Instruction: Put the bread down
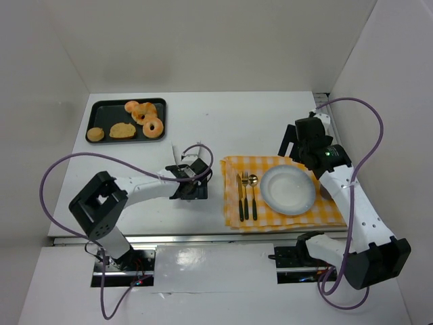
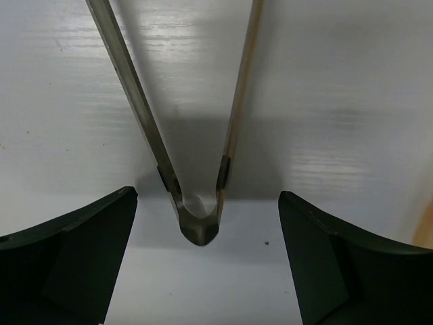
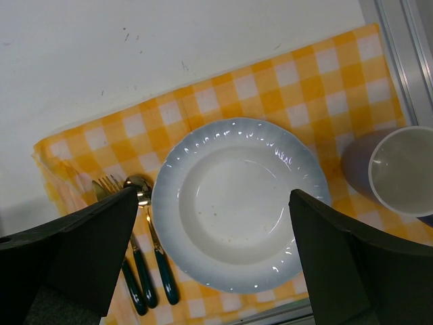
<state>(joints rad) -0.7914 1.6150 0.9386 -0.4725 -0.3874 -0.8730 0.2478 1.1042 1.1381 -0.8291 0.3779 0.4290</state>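
**Hovering over the tongs, bread on the tray**

Looking down from the top camera, I see the white table (image 1: 237, 115) with both arms reaching over it. On its right half lies a yellow-and-white checked cloth (image 1: 233, 166). At the far left corner sits a black rectangular tray (image 1: 101, 112), and the bread (image 1: 122, 130) is on it: a flat toasted slice, a small round piece and a ring, a croissant-like piece and another small round one bunched at the right end. All of it is well apart from the round white plate (image 1: 287, 189), which rests on the cloth.

My left gripper (image 1: 193, 188) is low over bare table between tray and cloth, its fingers (image 2: 67, 257) spread wide. The hinge end of a pair of metal tongs (image 2: 128, 88) lies between them, touched by neither.

My right gripper (image 1: 292, 143) hangs above the plate, fingers (image 3: 358, 257) wide apart with nothing between them.

A pale lilac cup with a white inside (image 3: 402, 169) stands on the cloth just right of the plate. Cutlery with dark green handles (image 1: 247, 196) lies just left of it.
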